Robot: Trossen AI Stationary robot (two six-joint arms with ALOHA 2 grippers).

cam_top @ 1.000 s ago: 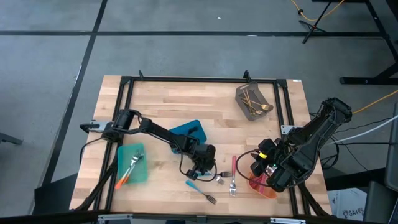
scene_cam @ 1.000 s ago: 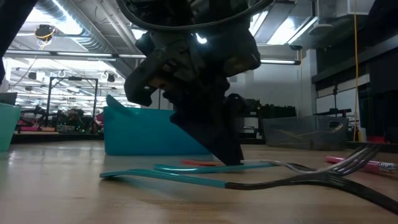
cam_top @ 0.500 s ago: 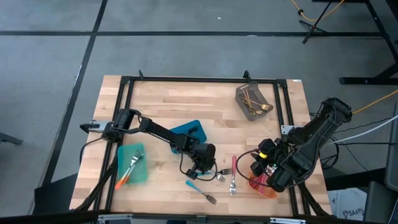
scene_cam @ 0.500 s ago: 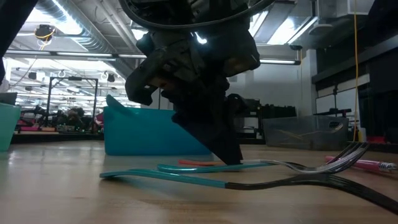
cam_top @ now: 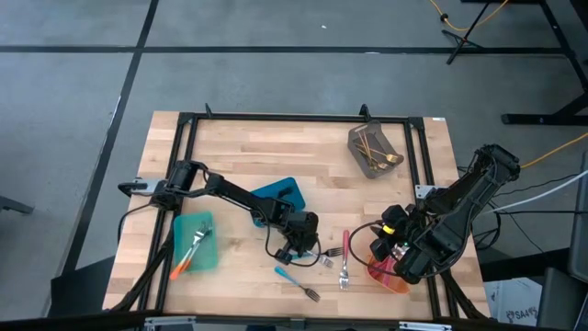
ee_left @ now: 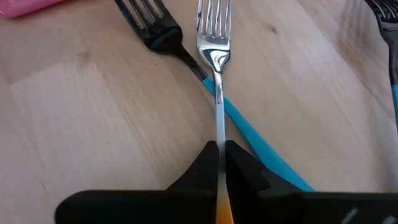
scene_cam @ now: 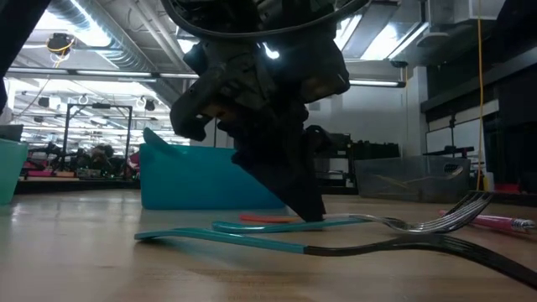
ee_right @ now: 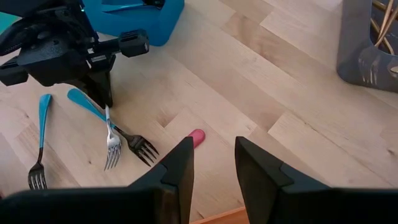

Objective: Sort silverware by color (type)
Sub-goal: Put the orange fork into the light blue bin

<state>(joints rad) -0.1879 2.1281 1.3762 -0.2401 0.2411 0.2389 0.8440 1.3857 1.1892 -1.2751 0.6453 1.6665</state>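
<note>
Now the left gripper (ee_left: 219,155), low in the middle of the high view, pinches the shiny silver fork with the orange handle (ee_left: 215,50) tight on the wooden counter (cam_top: 248,147); the right gripper's (ee_right: 214,158) fingers are apart, holding nothing.

My left hand (cam_top: 307,253) sits near the middle of the tabletop (cam_top: 239,152), pinched on a fork (ee_left: 214,43) lying across another fork's handle (ee_left: 261,146). Behind my hand stands a bin (cam_top: 278,193); my right hand (ee_right: 211,165) hovers to its right.
</note>
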